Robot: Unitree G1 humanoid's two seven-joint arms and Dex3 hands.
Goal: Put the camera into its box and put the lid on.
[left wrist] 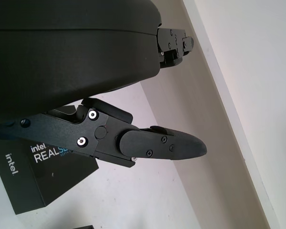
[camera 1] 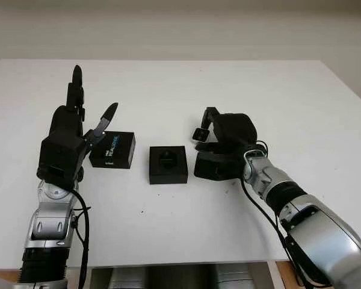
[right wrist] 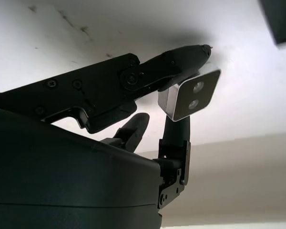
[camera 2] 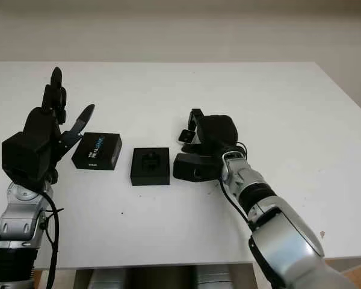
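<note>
The right hand (camera 1: 219, 135) pinches the small silver camera (right wrist: 189, 94) between fingertips, just off the table (camera 1: 240, 84) — at three o'clock of the open box (camera 1: 168, 164), ready to insert. At nine o'clock lies the RealSense lid (camera 1: 113, 149), the open left hand (camera 1: 69, 135) raised beside it.

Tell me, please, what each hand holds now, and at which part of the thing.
The right hand holds the small silver camera, pinched at its sides between the fingertips, right of the open box. The left hand is open, above the lid.
</note>
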